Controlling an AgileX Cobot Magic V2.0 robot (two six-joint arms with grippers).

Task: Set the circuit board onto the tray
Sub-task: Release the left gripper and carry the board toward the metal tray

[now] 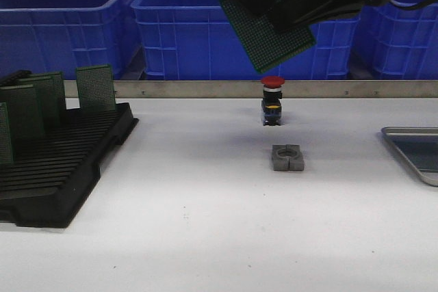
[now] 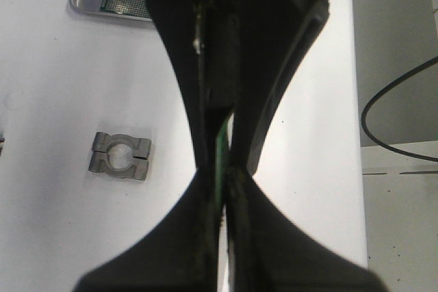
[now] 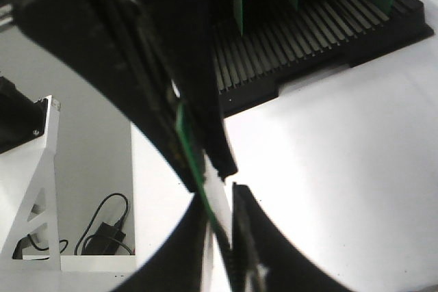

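Mid-air handover: both my left gripper (image 2: 222,182) and right gripper (image 3: 219,203) clamp the circuit board (image 1: 268,29); I should release left only once right's grip is firm, then carry to the tray (image 1: 417,152).

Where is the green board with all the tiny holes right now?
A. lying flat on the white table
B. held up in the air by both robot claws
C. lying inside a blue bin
B: the green board hangs tilted high above the table, pinched by the left gripper and the right gripper.
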